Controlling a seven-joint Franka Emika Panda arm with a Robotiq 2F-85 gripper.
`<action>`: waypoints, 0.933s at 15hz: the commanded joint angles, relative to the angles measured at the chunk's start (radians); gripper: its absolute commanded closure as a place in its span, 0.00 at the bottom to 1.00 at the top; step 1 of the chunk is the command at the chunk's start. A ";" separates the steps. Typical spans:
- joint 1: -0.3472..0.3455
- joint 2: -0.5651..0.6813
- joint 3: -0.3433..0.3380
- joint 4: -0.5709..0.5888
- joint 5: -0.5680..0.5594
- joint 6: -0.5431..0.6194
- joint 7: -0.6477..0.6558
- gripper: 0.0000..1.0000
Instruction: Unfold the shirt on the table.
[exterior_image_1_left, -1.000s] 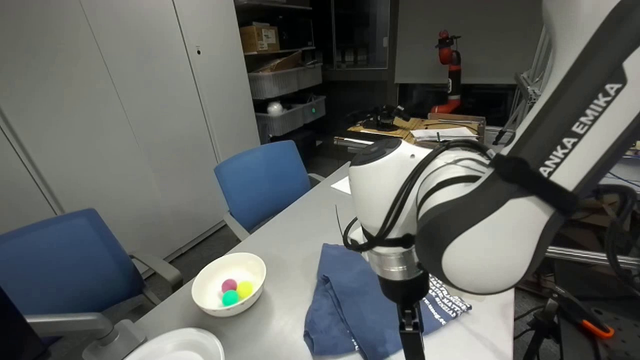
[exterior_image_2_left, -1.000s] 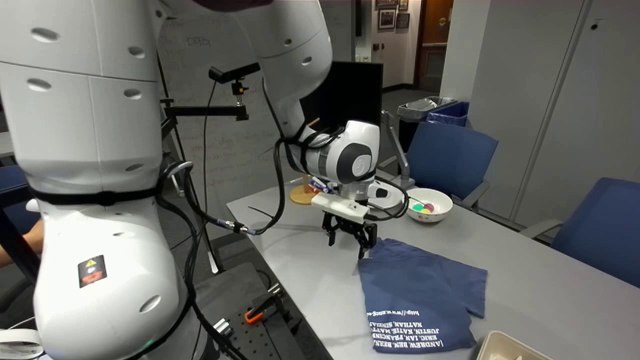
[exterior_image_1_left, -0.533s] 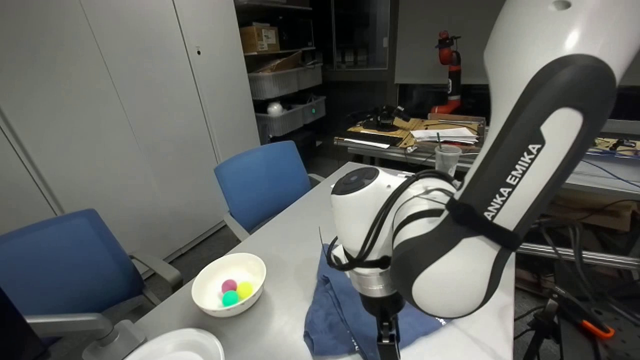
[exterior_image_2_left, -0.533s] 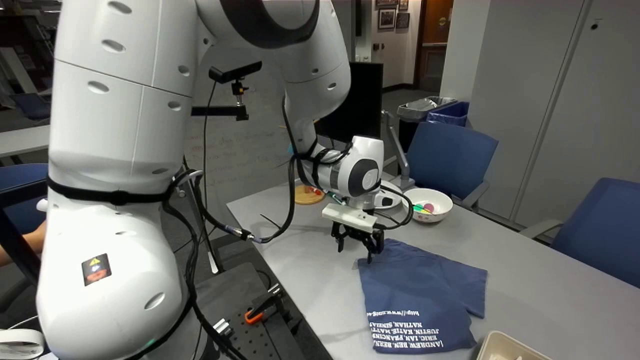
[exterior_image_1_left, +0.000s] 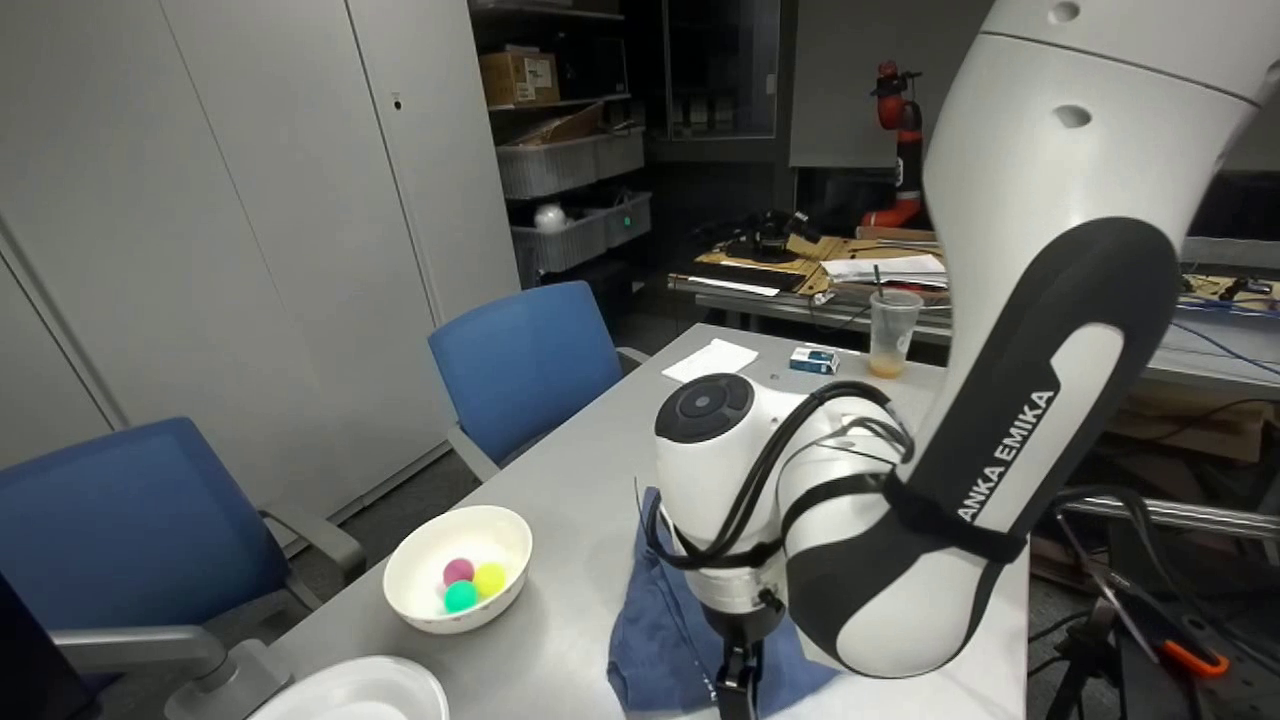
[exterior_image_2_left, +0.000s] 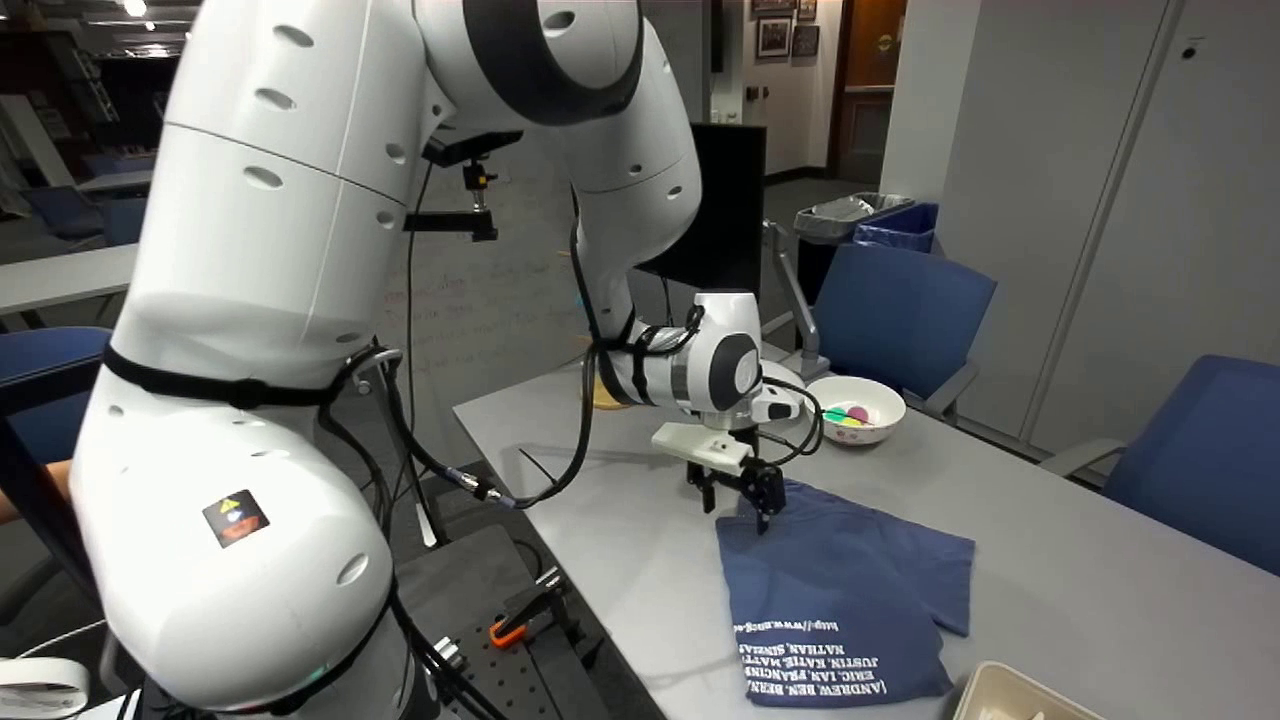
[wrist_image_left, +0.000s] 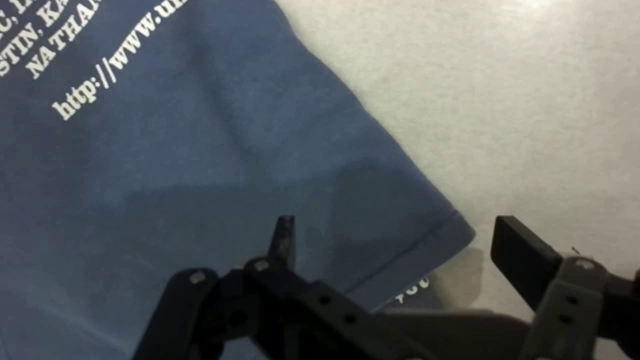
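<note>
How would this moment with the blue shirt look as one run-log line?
shirt: folded, on table | gripper: open, at shirt's hemmed corner | held: nothing | contact: unclear | unfolding: not yet done

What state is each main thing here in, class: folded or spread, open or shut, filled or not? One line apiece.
shirt, folded, lying on the table
gripper, open, holding nothing, at the shirt's corner
white bowl, upright, with three balls inside
plastic cup, upright, a little liquid at the bottom
grey cabinet doors, shut
beige container, open-topped, partly out of frame
</note>
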 joint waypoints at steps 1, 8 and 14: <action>0.096 0.050 -0.087 0.045 -0.038 0.035 0.165 0.02; 0.194 0.109 -0.157 0.091 -0.032 0.025 0.321 0.01; 0.222 0.124 -0.202 0.106 -0.039 0.020 0.374 0.11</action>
